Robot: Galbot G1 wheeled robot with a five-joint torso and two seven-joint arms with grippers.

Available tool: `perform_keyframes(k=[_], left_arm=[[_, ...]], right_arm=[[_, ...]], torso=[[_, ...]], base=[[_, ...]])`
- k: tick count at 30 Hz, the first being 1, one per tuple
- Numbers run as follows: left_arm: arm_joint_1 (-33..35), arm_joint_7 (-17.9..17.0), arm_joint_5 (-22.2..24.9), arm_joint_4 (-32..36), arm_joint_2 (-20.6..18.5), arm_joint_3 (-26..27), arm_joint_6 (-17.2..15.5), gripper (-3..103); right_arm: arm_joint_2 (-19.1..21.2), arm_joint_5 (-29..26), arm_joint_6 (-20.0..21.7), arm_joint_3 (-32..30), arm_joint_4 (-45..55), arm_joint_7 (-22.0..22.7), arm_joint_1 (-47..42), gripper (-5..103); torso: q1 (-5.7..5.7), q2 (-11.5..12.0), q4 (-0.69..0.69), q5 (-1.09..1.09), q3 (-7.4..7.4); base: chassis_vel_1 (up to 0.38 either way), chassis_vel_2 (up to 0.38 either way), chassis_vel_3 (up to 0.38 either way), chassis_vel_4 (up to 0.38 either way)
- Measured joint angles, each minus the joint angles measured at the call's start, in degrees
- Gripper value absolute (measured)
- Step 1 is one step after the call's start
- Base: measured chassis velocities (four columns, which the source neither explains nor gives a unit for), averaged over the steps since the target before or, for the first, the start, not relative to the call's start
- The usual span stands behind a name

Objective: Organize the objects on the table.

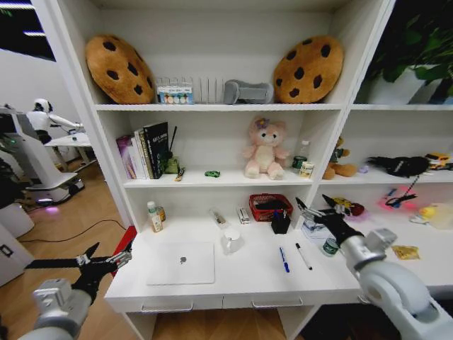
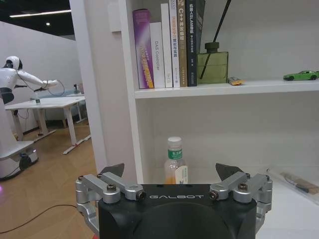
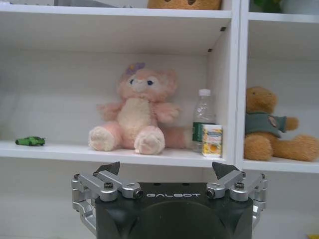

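- table (image 1: 248,280): long white desk top under the shelving, drawer handles along its front edge.
- laptop (image 1: 182,263): slim, silver, lid closed, lying flat on the left part of the table.
- blue pen (image 1: 284,259) and black pen (image 1: 304,256): lying side by side, slightly apart, on the right part of the table.
- green toy car (image 1: 212,173): on the middle shelf, between the row of books (image 1: 145,150) and the pink plush (image 1: 265,149); also at the shelf edge in the left wrist view (image 2: 301,75) and the right wrist view (image 3: 30,141).
- white cup (image 1: 231,241): on the table, just right of the laptop's far corner.
- black pen holder (image 1: 280,222) and red basket (image 1: 270,207): at the back of the table, near each other.
- small bottle (image 1: 153,217): back left of the table; seen in the left wrist view (image 2: 175,165) beyond the fingers.
- left gripper (image 1: 106,260): held off the table's left end, clear of the laptop, fingers spread wide, nothing between them.
- right gripper (image 1: 315,210): above the right part of the table, beyond the pens, fingers spread wide, holding nothing.
- brown bear (image 3: 269,127): in the next shelf bay, beside the pink plush's bay.
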State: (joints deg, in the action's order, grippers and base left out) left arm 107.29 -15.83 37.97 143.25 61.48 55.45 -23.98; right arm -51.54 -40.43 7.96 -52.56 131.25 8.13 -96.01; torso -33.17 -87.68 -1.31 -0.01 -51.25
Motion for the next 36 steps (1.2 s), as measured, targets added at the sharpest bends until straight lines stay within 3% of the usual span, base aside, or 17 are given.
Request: perform_keyframes(k=[2,4,5,8,10,18,25,36], left_arm=[[0.00,-0.01,0.00,-0.01,0.01,0.00,0.00,100],[0.00,-0.02,0.00,0.00,-0.01,0.00,0.00,100],[0.00,-0.02,0.00,0.00,-0.01,0.00,0.00,100],[0.00,0.00,0.00,0.00,0.01,0.00,0.00,100],[0.00,0.00,0.00,0.00,0.01,0.00,0.00,100],[0.00,0.00,0.00,0.00,0.01,0.00,0.00,100],[0.00,0.00,0.00,0.00,0.01,0.00,0.00,100],[0.00,0.00,0.00,0.00,0.00,0.00,0.00,100]], right_arm=[[-0.88,1.17,-0.35,-0.23,0.32,-0.01,-1.10,100],[-7.11,7.64,-2.87,-0.45,2.35,-0.63,-7.30,100],[-7.11,7.64,-2.87,-0.45,2.35,-0.63,-7.30,100],[-14.61,13.07,-6.55,2.04,2.89,-1.82,-11.51,100],[-16.57,14.14,-7.38,3.20,2.89,-1.85,-11.94,100],[-18.54,14.17,-6.95,5.22,3.33,-1.05,-11.78,100],[-21.49,17.54,-8.15,8.81,3.19,-1.24,-12.82,100],[-22.97,19.18,-9.46,10.34,1.95,-1.19,-12.98,100]], torso=[[0.00,0.00,0.01,-0.01,0.00],[0.00,0.00,0.01,0.01,0.00],[0.00,0.00,0.01,0.01,0.00],[0.00,0.00,-0.01,0.00,0.00],[0.00,0.00,0.00,0.00,0.00],[-0.01,0.01,0.02,0.00,-0.01],[-0.01,0.01,0.02,0.01,-0.01],[-0.01,0.01,0.01,0.01,-0.01]], base=[[0.000,0.000,0.000,0.000],[0.000,0.000,0.000,0.000],[0.000,0.000,0.000,0.000],[0.000,0.000,0.000,0.000],[0.000,0.000,0.000,0.000],[0.000,0.000,0.000,0.000],[0.000,0.000,0.000,0.000],[0.000,0.000,0.000,0.000]])
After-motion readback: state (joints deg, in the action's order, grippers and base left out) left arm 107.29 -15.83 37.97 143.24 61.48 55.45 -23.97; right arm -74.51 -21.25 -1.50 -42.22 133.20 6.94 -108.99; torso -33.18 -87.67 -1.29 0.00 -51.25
